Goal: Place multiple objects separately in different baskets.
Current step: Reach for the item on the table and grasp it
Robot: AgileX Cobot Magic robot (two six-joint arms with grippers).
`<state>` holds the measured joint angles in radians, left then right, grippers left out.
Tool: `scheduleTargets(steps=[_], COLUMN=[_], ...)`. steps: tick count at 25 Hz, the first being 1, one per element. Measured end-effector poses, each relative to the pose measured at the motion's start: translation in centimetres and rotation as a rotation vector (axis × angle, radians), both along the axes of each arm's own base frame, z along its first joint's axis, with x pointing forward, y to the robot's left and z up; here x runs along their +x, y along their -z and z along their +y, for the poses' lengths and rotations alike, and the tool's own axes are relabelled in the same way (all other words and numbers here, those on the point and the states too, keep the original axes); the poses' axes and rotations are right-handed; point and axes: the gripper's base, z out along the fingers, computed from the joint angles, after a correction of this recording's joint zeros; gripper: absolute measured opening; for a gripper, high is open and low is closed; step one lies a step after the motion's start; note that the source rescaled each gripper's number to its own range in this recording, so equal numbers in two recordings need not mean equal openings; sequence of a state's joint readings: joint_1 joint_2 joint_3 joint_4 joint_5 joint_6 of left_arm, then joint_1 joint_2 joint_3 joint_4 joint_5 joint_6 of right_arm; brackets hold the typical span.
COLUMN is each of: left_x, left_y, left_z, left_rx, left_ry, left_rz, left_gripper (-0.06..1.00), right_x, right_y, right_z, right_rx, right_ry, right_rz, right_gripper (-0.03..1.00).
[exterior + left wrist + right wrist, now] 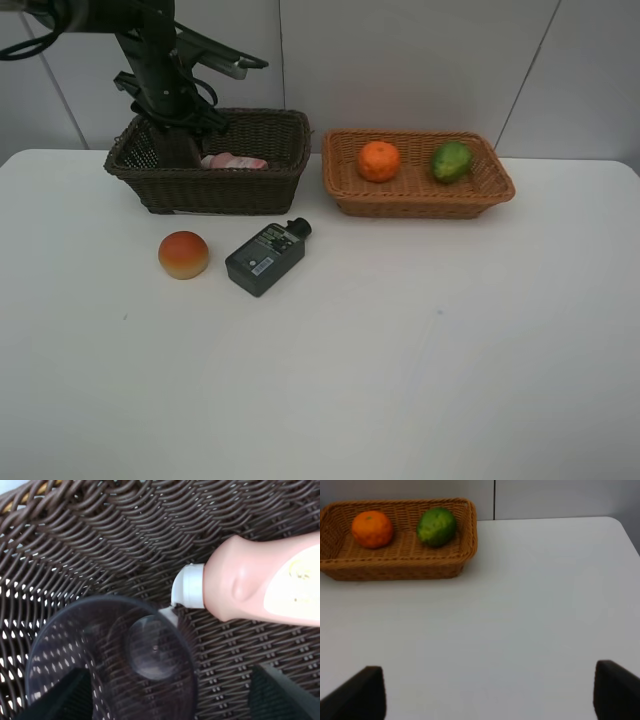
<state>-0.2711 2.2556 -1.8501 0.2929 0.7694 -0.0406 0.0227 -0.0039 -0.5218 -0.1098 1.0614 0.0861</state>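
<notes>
Black left arm [150,62] with looping black cables [207,93].

We read this as a robot lab bench: plain white table [400,380], plain white panelled wall [420,60] at 12 o'clock, black robot arm [150,60] at 11 o'clock.

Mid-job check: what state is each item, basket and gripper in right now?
dark basket, holds pink bottle and cup
pink bottle, lying down, capped
cup, standing, not gripped
tan basket, holds orange and lime
orange, in tan basket
lime, in tan basket
peach, on table, unsorted
grey bottle, lying on table, capped
left gripper, open around cup
right gripper, open, empty
</notes>
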Motion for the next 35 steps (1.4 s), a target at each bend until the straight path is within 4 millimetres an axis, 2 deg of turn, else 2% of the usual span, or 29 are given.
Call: scheduleTargets(steps=[13,17,24,29,35], left_x=[-0.7,-1.2,-3.6,-5.6,-8.0], left_y=[-2.5,-3.8,-6.2,-6.1,-5.8], left_z=[0.2,-0.4,-2.7,-5.0,-8.9], left_rx=[-0.009,-0.007,0.000,0.015,-0.054], left_ry=[-0.025,-0.010,-0.026,-0.010,0.047], left_rz=[-0.014,-0.032,0.023,0.132,0.235], left_gripper=[0.83,0.89,0.92,0.92,0.92], right_x=[0.0,0.0,0.0,0.0,0.0], right_y=[0.0,0.0,0.0,0.0,0.0], right_z=[0.0,0.0,0.0,0.0,0.0], right_rx=[0.000,0.000,0.000,0.000,0.000], right_ry=[0.000,0.000,0.000,0.000,0.000], right_rz=[0.000,0.000,0.000,0.000,0.000], right_gripper=[0.79,0.79,0.79,0.79,0.79])
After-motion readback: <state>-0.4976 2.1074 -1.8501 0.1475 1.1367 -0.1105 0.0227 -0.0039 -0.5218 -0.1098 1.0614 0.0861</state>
